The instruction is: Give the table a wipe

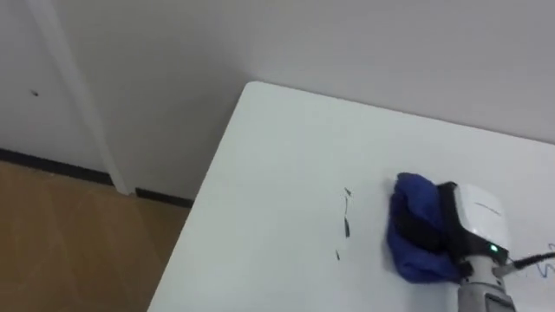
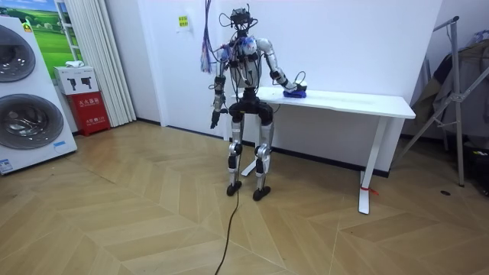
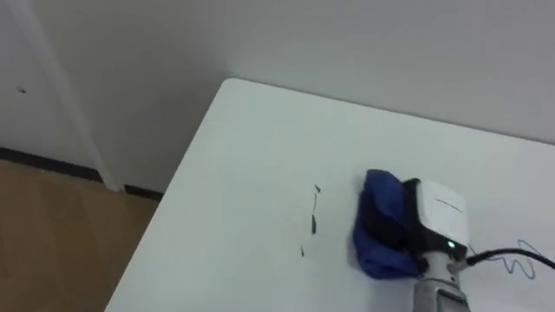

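Right hand (image 3: 436, 218) on blue cloth (image 3: 375, 244) — white table (image 3: 234, 191)

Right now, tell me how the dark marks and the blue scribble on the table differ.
The dark marks are short separate strokes left of the cloth; the blue scribble is one looping line beyond the right hand. The marks are black, the scribble blue. Both lie on the white table, outside the cloth.

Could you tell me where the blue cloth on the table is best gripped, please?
Probably its bunched middle, from above: the blue cloth lies as a soft heap flat on the table, no lifted edge to pinch. The right hand lies on it from the robot's right, leaving its left side facing the dark marks.
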Tool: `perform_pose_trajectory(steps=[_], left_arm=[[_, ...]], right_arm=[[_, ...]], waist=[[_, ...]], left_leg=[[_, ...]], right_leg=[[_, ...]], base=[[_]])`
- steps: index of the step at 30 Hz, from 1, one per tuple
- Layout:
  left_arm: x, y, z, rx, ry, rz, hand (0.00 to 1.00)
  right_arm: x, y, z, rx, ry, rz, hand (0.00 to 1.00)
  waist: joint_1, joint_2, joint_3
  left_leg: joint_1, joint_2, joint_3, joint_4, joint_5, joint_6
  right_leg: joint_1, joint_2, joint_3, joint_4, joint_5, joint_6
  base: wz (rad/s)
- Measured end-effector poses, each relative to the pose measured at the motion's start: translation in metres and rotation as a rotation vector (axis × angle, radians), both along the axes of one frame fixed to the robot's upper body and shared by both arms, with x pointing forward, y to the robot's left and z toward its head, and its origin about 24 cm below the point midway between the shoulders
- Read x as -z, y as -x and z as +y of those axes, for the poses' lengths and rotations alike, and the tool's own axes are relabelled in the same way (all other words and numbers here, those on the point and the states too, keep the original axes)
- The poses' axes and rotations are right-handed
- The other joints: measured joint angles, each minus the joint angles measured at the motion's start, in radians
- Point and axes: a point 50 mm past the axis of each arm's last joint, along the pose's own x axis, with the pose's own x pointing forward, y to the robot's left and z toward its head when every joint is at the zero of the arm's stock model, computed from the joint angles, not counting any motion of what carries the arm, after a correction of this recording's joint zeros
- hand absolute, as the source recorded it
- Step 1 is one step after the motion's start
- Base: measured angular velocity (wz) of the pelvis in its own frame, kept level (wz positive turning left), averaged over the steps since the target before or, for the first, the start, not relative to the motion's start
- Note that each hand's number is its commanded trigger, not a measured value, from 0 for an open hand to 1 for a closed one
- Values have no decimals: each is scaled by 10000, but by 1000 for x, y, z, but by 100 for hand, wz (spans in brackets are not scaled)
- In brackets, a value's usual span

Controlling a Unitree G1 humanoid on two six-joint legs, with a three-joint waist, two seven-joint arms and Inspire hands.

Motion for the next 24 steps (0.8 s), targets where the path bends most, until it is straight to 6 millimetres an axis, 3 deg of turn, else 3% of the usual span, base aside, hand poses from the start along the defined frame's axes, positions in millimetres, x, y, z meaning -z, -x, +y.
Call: perform_pose_trajectory(steps=[3,7,9,11,14,16,18,21,22,23,24], left_arm=[[1,1,-1,-38,-56,26,0],[4,-4,-11,186,99,35,0],[7,-7,-15,405,194,199,0],[9,-16,-20,622,312,203,0],[11,-26,-29,1262,477,265,0],[12,-30,-33,1494,598,214,0],[12,-26,-31,1455,536,423,0],[12,4,-26,1036,538,1182,0],[12,11,-26,837,571,1333,0],[11,15,-26,699,576,1393,0],[11,17,-24,602,549,1413,0]], right_arm=[[1,-1,-5,544,-305,-52,100],[-5,-29,12,-40,-231,124,100],[-15,-53,31,-691,-316,99,100],[-37,-89,79,-2737,-115,-289,100],[-68,-125,136,-5247,364,-913,100],[-78,-134,148,-5815,457,-1043,100],[-79,-136,151,-5958,387,-925,100],[-61,-124,138,-5684,221,-108,100],[-47,-111,123,-5163,2,239,100],[-36,-94,108,-4514,-330,178,100],[-32,-87,103,-4257,-436,143,100]], waist=[[-48,-8,3],[166,26,40],[457,70,127],[978,109,250],[1161,139,371],[1565,159,383],[1827,92,353],[1784,13,312],[1739,36,328],[1599,2,289],[1482,54,288]], left_leg=[[107,34,-150,-3,0,0],[144,36,-130,-25,0,0],[130,44,-136,-130,0,0],[-40,100,-141,-133,-1,1],[-406,164,-150,-104,-1,0],[-628,182,-151,-91,0,0],[-768,185,-154,-82,-1,0],[-781,138,-281,-45,0,1],[-793,103,-303,2,1,3],[-783,54,-263,82,2,5],[-764,29,-204,95,5,10]], right_leg=[[57,-4,-1,18,-11,18],[-60,36,31,2,3,39],[-225,105,-20,2,3,40],[-529,182,-94,-10,3,40],[-719,220,-302,-31,0,38],[-869,216,-340,-38,-3,36],[-908,203,-388,-137,-3,36],[-718,112,-547,-179,-5,40],[-627,53,-544,-200,-19,62],[-527,-31,-536,-187,-51,115],[-467,-67,-523,-188,-70,146]], base=[[-9],[-33],[-47],[-45],[32],[63],[53],[38],[37],[41],[27]])
